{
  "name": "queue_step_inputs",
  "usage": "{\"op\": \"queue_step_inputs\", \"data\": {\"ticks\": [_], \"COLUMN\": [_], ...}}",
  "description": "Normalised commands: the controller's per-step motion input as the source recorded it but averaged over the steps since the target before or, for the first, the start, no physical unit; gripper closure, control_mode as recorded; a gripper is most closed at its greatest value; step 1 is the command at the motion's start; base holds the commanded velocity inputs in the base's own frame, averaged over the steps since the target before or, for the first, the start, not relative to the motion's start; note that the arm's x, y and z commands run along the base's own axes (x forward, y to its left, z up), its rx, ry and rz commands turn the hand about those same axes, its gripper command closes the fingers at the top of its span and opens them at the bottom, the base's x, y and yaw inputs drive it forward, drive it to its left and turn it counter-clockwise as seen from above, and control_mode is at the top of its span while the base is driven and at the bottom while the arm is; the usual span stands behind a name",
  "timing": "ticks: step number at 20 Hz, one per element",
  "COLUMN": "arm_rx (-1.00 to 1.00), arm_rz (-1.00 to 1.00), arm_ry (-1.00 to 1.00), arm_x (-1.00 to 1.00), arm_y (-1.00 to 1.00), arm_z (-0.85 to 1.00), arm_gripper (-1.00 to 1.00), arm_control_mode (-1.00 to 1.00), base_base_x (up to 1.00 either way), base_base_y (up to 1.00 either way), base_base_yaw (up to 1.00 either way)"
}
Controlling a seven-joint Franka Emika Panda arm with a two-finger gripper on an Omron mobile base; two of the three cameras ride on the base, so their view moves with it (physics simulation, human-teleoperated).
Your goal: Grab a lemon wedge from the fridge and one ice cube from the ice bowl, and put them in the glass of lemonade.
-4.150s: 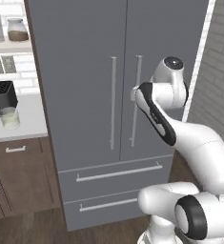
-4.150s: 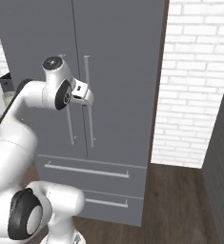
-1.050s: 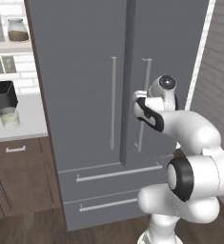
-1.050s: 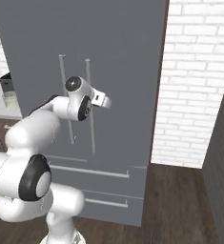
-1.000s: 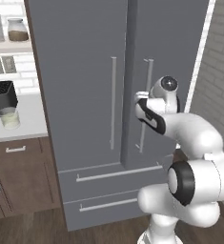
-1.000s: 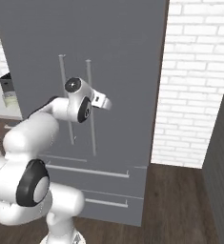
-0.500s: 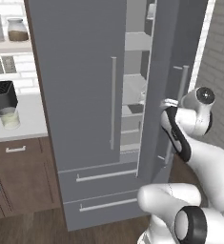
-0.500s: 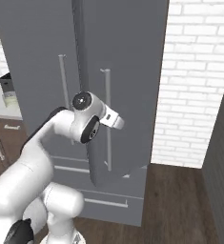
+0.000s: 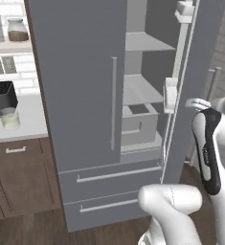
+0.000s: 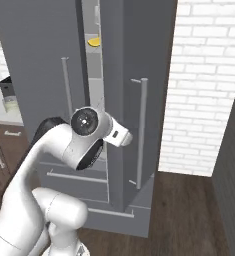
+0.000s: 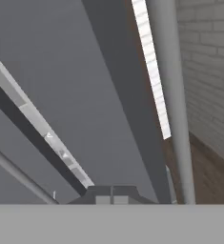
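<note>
Matt grey fridge [image 9: 75, 72], brushed silver handle [image 10: 142, 132], dark wood cabinets [image 9: 18, 174], white brick wall [image 10: 209, 75]

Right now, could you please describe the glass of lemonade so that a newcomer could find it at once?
Start at the tall grey fridge and look left to the pale counter beside it. The glass of lemonade stands there, just in front of the black toaster. It is a short clear tumbler holding pale yellowish liquid, unlike the lidded jar of brown powder shelved above.

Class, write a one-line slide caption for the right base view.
Robot arm beside the grey fridge, right door swung open, lemon wedge visible on a shelf inside.
</note>
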Motion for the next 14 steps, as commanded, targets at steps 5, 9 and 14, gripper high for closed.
{"op": "queue_step_inputs", "data": {"ticks": [5, 9, 14], "arm_rx": [-0.02, -0.19, -0.17], "arm_rz": [0.09, -0.01, -0.17], "arm_ry": [-0.06, 0.23, 0.15], "arm_x": [-0.99, -0.16, 0.48], "arm_y": [0.22, 0.70, 0.40], "arm_z": [1.00, 0.72, -0.16], "arm_gripper": [1.00, 1.00, 1.00], "arm_control_mode": [-1.00, -1.00, -1.00], "base_base_x": [0.00, 0.00, 0.00], "base_base_y": [0.00, 0.00, 0.00], "base_base_yaw": [0.00, 0.00, 0.00]}}
